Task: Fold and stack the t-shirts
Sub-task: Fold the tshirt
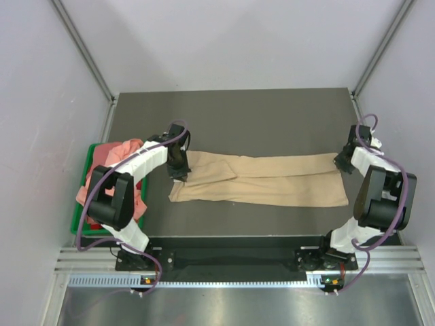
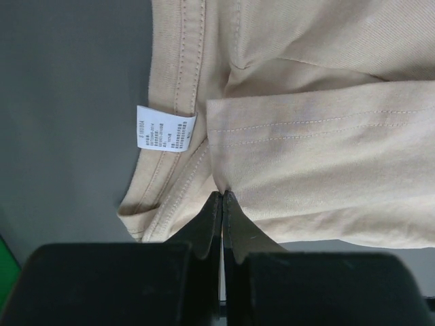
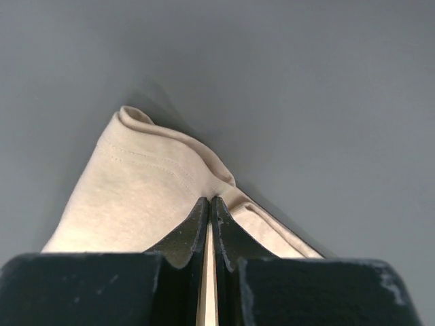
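Left end effector [image 1: 180, 173] and right end effector [image 1: 342, 161] are each pinched on an opposite end of the tan shirt [image 1: 272, 180].
Top view: the shirt is laid flat on the desk [image 1: 238, 115], its long axis running left to right, with one arm at each end; pink shirts [image 1: 126, 153] are heaped in the bin [image 1: 78, 217] further left. Left wrist view: the fingers are pressed together on a cloth edge near the label [image 2: 166, 129], at the collar end. Right wrist view: a bunched corner is clamped between closed fingers. Any coming fold is judged to turn on this left-right axis, each arm being nearest its own end.
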You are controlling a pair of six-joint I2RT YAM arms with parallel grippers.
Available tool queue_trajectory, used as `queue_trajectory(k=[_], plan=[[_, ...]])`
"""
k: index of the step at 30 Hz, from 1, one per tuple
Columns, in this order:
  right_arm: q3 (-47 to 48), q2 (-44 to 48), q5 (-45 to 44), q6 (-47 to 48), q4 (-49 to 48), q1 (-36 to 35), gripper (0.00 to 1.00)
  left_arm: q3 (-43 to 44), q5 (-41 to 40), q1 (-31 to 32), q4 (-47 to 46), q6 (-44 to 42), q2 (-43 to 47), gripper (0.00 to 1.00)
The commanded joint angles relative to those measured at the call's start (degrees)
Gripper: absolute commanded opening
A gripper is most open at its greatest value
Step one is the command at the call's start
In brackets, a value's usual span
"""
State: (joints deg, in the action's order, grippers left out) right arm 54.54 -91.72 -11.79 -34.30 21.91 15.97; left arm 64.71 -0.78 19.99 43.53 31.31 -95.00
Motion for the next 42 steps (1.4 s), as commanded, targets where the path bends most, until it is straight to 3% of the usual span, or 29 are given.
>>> queue_trajectory(k=[1,14,16,18,22,27,35,42], plan=[[-1.19,2.69,0.8,1.17,-1.43,0.91,0.0,1.91,-3.7,0.05,3.23,-0.55,2.72,0.0],[-2.78,2.16,1.86,1.87,-2.05,0.91,0.02,-0.81,0.51,0.14,1.03,-0.64,0.52,0.0],[-2.34,3.3,1.77,1.44,-0.39,0.91,0.05,-0.2,0.51,0.14,1.65,-1.07,0.26,0.07],[-1.99,4.09,2.3,1.08,1.02,0.91,0.17,1.11,2.01,0.14,2.43,-1.43,-0.27,0.19],[-1.37,7.51,2.56,1.52,4.71,0.91,0.24,6.47,1.3,0.14,5.33,-2.3,-1.06,0.25],[-1.2,9.9,9.4,3.35,0.69,0.3,0.25,17.27,0.51,0.14,4.12,-2.48,-6.24,0.25],[-0.05,2.08,17.15,3.81,-12.49,-0.94,0.26,29.42,3.33,0.05,-0.11,-2.92,-21.97,0.19],[-3.12,-3.2,10.32,1.62,-17.86,0.37,0.25,32.94,-5.09,-0.39,3.05,-0.46,-30.41,0.16]])
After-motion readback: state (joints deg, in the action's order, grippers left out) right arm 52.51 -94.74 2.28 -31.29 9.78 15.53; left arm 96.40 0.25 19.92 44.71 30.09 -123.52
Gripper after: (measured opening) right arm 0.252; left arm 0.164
